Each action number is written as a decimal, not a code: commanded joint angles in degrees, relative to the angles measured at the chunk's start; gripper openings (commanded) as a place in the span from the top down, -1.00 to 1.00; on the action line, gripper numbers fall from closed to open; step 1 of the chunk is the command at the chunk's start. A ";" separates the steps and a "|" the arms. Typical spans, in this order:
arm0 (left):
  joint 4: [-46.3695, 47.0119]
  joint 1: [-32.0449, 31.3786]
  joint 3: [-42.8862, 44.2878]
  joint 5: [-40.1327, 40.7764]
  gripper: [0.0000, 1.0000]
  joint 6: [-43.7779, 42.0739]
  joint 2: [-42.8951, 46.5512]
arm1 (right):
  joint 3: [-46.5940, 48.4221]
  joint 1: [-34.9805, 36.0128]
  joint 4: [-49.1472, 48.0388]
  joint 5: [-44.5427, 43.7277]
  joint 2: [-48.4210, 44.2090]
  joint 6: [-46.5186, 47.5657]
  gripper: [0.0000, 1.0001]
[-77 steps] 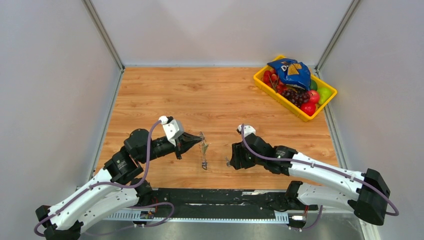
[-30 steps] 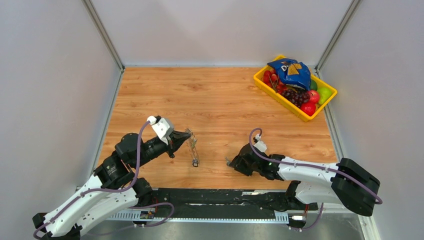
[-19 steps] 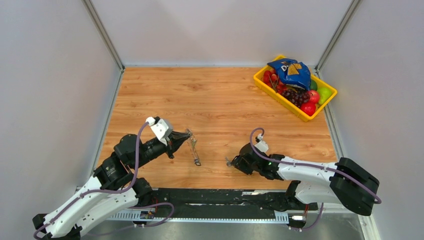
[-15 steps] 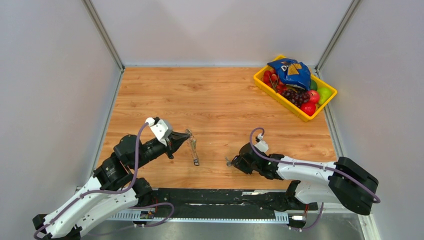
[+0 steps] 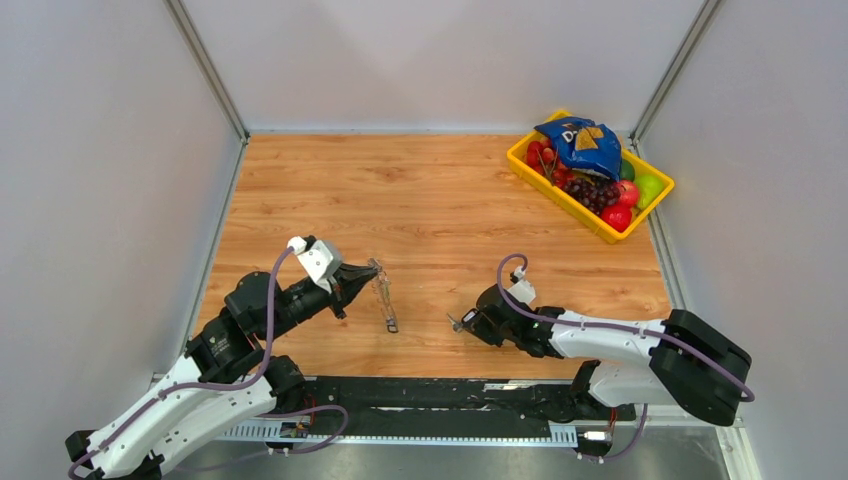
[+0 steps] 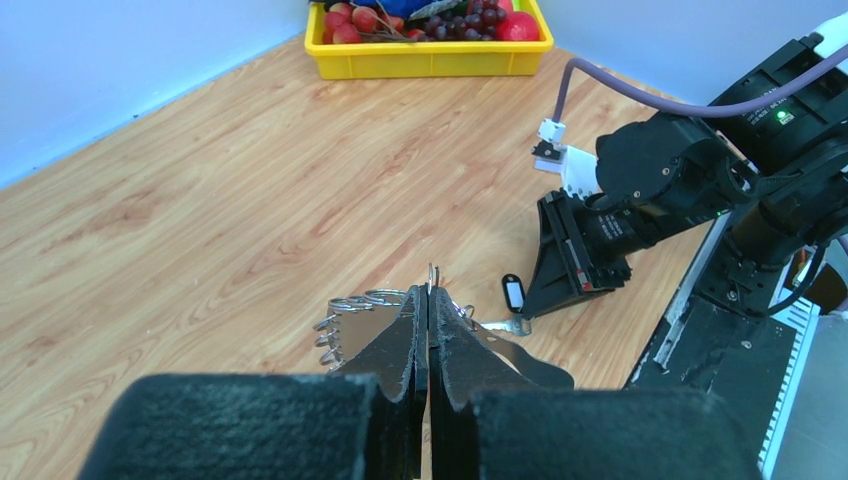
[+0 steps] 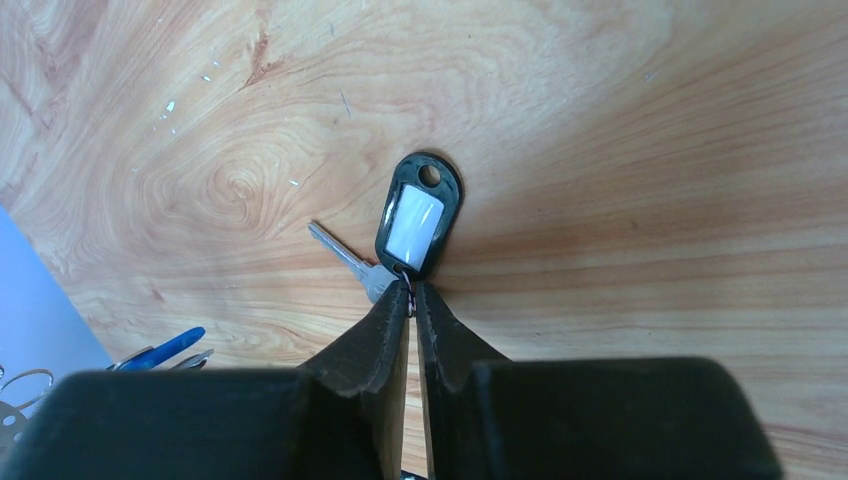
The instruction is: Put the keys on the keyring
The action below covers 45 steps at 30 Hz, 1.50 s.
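The keyring (image 6: 432, 274) is a long, shiny metal holder pinched between the tips of my left gripper (image 6: 429, 300), which is shut on it. Small wire loops (image 6: 340, 312) hang off its left side. From above, the keyring (image 5: 383, 290) dangles from the left gripper (image 5: 368, 272) toward the table. One of the keys (image 7: 350, 262) lies on the wood, joined to a black tag with a white label (image 7: 418, 213). My right gripper (image 7: 410, 297) is down at the table, its tips shut on the small link between key and tag. Part of the keyring shows at the lower left.
A yellow basket (image 5: 556, 196) holding fruit and a blue snack bag (image 5: 582, 143) stands at the back right corner. Grey walls close in the wooden table on three sides. The arms' base rail (image 5: 440, 395) runs along the near edge.
The right gripper's jaws have closed onto the key's link at the table. The left arm has drawn back slightly to the left, still holding the keyring.
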State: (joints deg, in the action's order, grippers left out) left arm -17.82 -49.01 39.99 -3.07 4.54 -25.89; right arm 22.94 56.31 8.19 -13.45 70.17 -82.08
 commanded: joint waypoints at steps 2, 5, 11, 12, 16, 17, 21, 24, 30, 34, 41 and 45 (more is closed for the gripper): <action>3.06 0.00 -0.07 0.81 0.99 -1.10 0.66 | 0.07 -0.32 0.91 -1.89 0.73 -0.50 0.86; 2.98 0.04 -0.08 1.10 0.99 -1.11 0.60 | -0.17 -0.31 0.90 -1.97 -0.11 0.07 1.00; 2.97 0.03 -0.10 1.43 0.99 -1.26 0.20 | 1.20 -0.28 2.14 -2.19 -3.74 5.71 1.00; 2.93 0.04 0.00 1.50 0.99 -1.28 0.04 | 1.72 -0.32 2.81 -2.40 -4.48 7.17 1.00; 2.80 -0.01 0.13 1.66 0.99 -1.41 -0.45 | 5.59 -0.32 7.32 -3.21 -6.82 14.55 1.00; 2.80 0.00 0.20 1.64 0.99 -1.45 -0.52 | 6.54 -0.28 8.35 -3.12 -7.31 17.41 1.00; 2.83 -0.02 0.27 1.66 0.99 -1.54 -0.81 | 11.11 -0.33 11.47 -1.60 -9.23 27.72 1.00; 2.88 -0.02 0.51 1.54 0.99 -1.55 -1.17 | 15.12 -0.26 13.46 1.60 -10.02 36.96 1.00; 3.09 0.01 1.43 0.86 0.99 -1.08 -2.51 | 23.72 -0.28 16.93 10.50 -11.83 52.84 1.00; 3.69 -0.03 2.19 0.84 0.99 -0.45 -3.48 | 28.85 -0.33 17.98 17.77 -12.99 61.91 1.00; 5.38 0.00 2.64 -0.37 0.99 -0.53 -4.19 | 36.66 -0.24 19.14 30.76 -12.03 72.77 1.00; 7.54 0.04 2.60 -2.16 0.99 -1.46 -3.86 | 41.04 -0.24 20.83 32.75 -9.98 77.94 1.00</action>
State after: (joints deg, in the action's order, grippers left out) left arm -16.82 -49.01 39.70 -2.92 3.73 -30.39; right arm 58.65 56.16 27.53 13.54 58.63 -12.73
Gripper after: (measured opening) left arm 0.008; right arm 0.005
